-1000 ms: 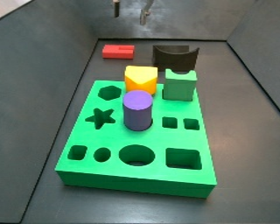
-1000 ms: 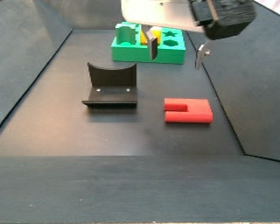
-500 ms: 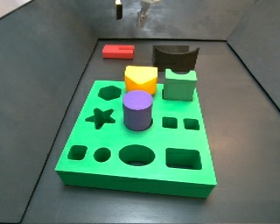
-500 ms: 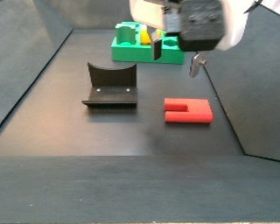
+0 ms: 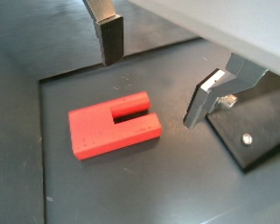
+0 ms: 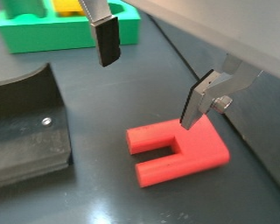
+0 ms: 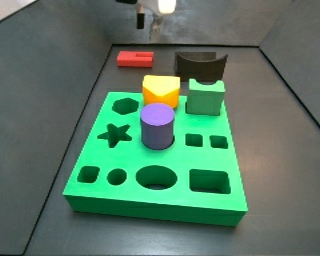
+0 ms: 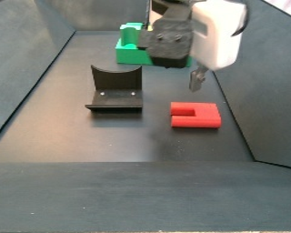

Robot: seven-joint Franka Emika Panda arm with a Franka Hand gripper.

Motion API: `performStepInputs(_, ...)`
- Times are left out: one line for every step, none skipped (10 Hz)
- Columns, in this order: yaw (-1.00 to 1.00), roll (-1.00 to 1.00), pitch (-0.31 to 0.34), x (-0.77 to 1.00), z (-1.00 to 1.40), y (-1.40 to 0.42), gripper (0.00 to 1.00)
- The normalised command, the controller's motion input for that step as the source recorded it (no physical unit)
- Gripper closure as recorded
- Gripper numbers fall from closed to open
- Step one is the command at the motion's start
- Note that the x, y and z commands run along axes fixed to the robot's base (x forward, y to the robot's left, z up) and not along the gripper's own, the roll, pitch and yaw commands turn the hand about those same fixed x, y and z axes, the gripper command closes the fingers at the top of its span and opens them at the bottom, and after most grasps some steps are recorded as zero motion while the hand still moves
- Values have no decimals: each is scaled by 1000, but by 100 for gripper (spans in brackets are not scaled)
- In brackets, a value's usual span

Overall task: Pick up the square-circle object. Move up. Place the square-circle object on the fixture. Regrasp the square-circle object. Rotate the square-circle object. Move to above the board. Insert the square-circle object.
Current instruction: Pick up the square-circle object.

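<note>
The square-circle object [image 5: 113, 129] is a small red block with a slot cut in one end. It lies flat on the dark floor [image 8: 196, 115] [image 7: 136, 58] [image 6: 178, 153]. My gripper [image 5: 157, 79] [image 6: 152, 79] hangs open just above it, with nothing between the fingers [image 5: 111, 39]. In a side view the gripper [image 8: 196, 80] sits a little behind and above the block. The black fixture [image 8: 115, 89] [image 7: 200, 64] stands beside the block. The green board [image 7: 156, 150] [image 8: 135, 45] lies farther off.
On the board stand a purple cylinder [image 7: 156, 127], a yellow-orange block [image 7: 160, 90] and a green block with a curved notch in its top. Dark sloping walls [image 8: 39, 64] enclose the floor on both sides.
The gripper has come down toward the red block, staying open. The block, fixture and board have not moved.
</note>
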Motion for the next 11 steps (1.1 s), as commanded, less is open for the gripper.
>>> performStepInputs(-1000,0,0,0,-274,0,0)
performStepInputs(-1000,0,0,0,-283,0,0)
performStepInputs(-823,0,0,0,-531,237,0)
performStepInputs(-666,-24,0,0,-680,369,0)
performStepInputs(-497,-77,0,0,-631,440,0)
performStepInputs(-277,-79,0,34,-580,326,0)
performStepInputs(-289,-207,0,34,-460,240,0)
performStepInputs(-217,-253,-4,86,-371,91,0)
performStepInputs(-194,-319,-30,37,-303,3,0)
performStepInputs(-149,-337,-46,0,-314,20,0)
performStepInputs(-89,-330,-33,0,-326,71,0)
